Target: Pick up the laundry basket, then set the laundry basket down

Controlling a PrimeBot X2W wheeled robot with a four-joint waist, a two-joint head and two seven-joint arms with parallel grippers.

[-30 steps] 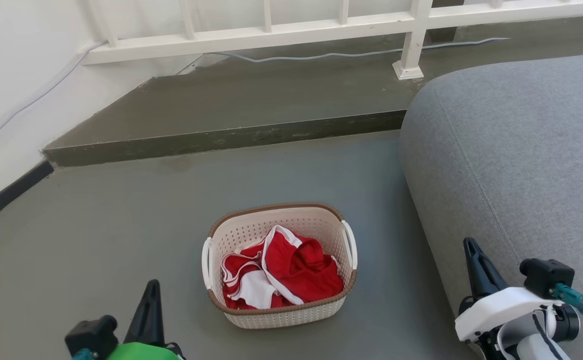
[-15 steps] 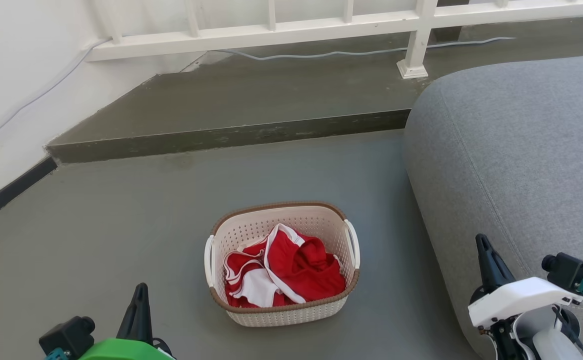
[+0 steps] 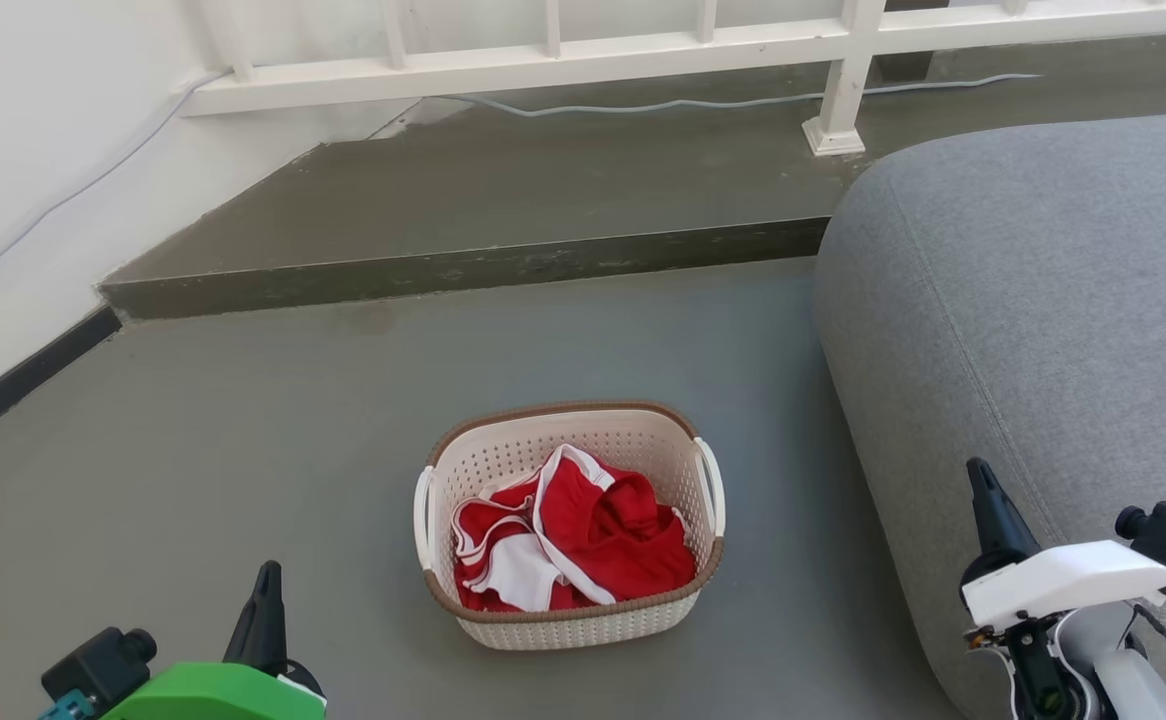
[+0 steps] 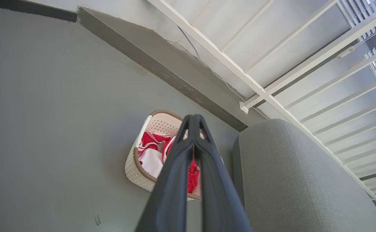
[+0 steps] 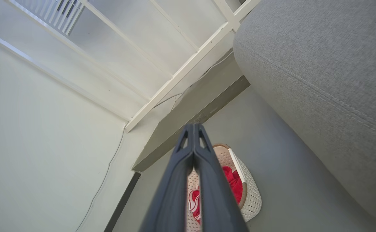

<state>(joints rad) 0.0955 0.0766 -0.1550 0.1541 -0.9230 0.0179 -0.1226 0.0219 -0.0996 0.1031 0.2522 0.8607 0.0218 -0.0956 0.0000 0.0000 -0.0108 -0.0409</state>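
The laundry basket (image 3: 573,628), cream and perforated with a brown rim and white side handles, stands on the grey floor in the lower middle of the head view. Red and white clothes (image 3: 593,530) lie inside it. My left gripper (image 3: 268,572) is at the lower left, shut and empty, well apart from the basket. At the lower right, my right gripper (image 3: 978,470) is also shut and empty, over the sofa's edge. The left wrist view shows the closed left gripper (image 4: 193,116) in front of the basket (image 4: 136,169). In the right wrist view the closed right gripper (image 5: 192,125) partly covers the basket (image 5: 252,199).
A large grey sofa (image 3: 1043,300) stands close to the basket's right side. Behind the basket runs a raised concrete step (image 3: 463,270), with a white railing (image 3: 843,90) and a cable on it. A white wall with a dark skirting (image 3: 23,375) is at the left.
The head camera has shifted a little, so the whole scene slid right. Both grippers now sit further outward in the view. The basket has stayed on the floor.
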